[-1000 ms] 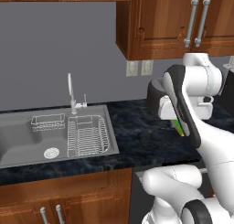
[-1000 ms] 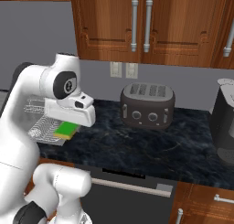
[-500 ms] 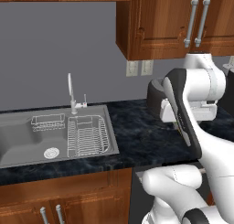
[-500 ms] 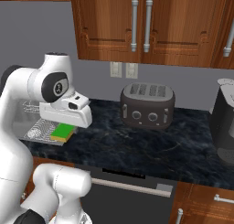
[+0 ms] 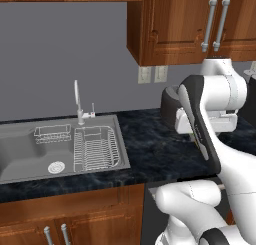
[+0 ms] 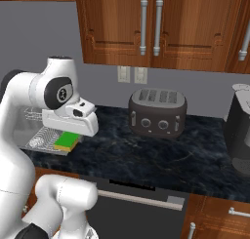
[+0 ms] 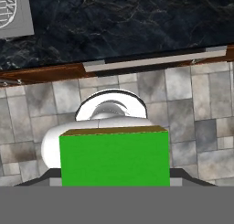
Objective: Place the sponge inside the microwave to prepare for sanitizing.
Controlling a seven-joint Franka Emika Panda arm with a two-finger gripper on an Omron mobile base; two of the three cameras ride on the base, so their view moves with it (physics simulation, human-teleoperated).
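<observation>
1 sponge (image 7: 114, 157) gripped in the pincer, green face toward the hand camera, yellow-brown layer along its top edge there. In right base view, sponge (image 6: 67, 141) visible just under the white hand, held above the front edge of the dark marble surface (image 6: 146, 155), between the sink's wire rack (image 6: 41, 135) and the grey 4-slot toaster (image 6: 157, 112). Pincer fingers visible at the left and right sides of the block, so closed on sponge judged from that and from it hanging off the surface with nothing else under it. Hand camera aimed down past the surface edge at tiled floor (image 7: 201, 104) and a dishwasher handle bar (image 7: 155, 62).

Step in hand, as judged: carrying sponge toward the microwave. Microwave location not identifiable from these frames; dark appliance (image 6: 240, 130) at far right of right base view too cropped to name.

Doing it well:
- keep grip firm, sponge soft and likely to slip or squash
- lift high enough to pass over toaster
- keep sponge level for entry
- confirm door open before reaching in
- release low over the inner plate, not dropped from height

0 readable brands, labels or writing; toaster knobs and wall outlets (image 6: 132, 75) unmarked.
</observation>
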